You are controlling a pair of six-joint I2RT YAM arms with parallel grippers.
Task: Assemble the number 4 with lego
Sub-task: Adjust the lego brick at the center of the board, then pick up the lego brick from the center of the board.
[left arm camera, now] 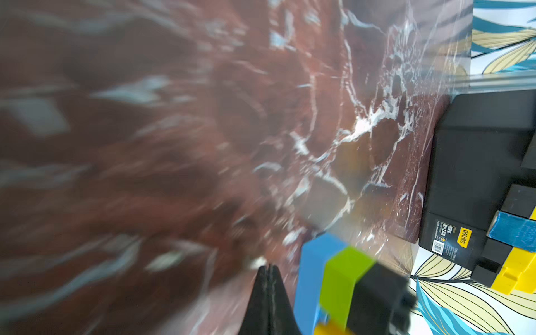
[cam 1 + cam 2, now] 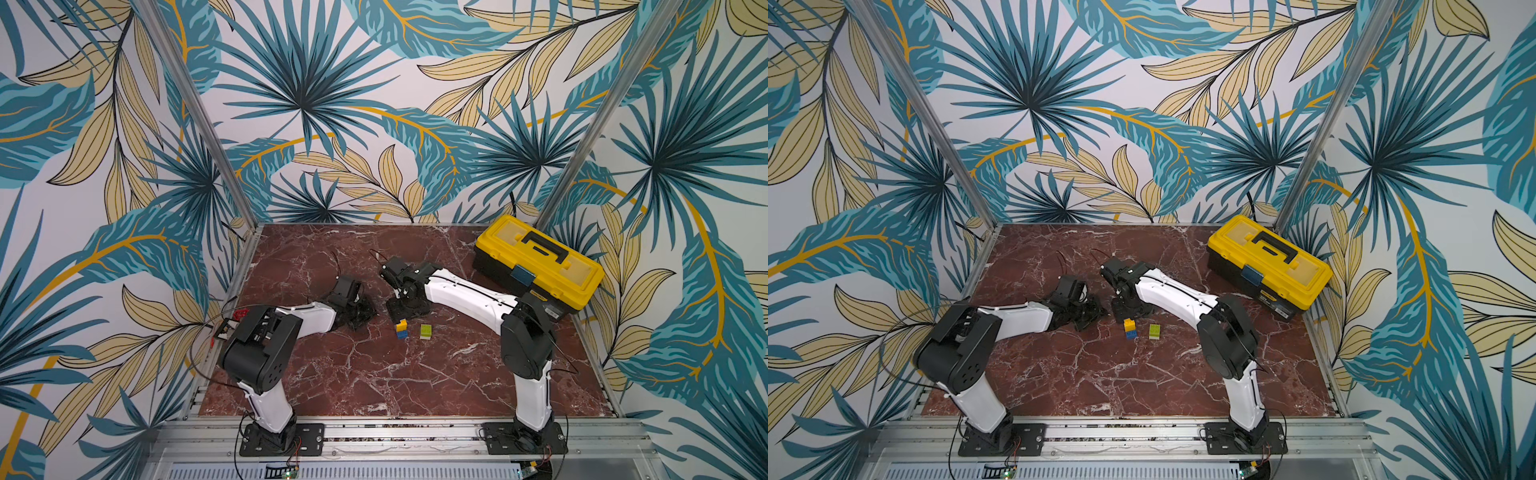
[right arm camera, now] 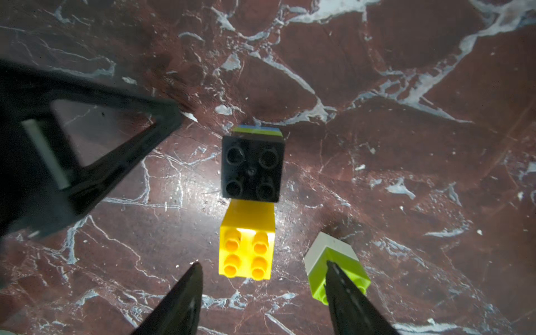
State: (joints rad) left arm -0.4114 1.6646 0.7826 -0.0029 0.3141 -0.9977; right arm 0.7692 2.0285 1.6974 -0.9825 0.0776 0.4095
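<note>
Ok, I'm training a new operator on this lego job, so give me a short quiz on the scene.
1. True or false: the right gripper is clamped on the square yellow studded brick.
2. What colour is the studded plastic brick topping the stack next to it? A white, B black, C red.
3. Fill in: the lime-green brick standing apart is joined to a ___ brick.
Key: 1 false, its jaws are open; 2 B; 3 white.
</note>
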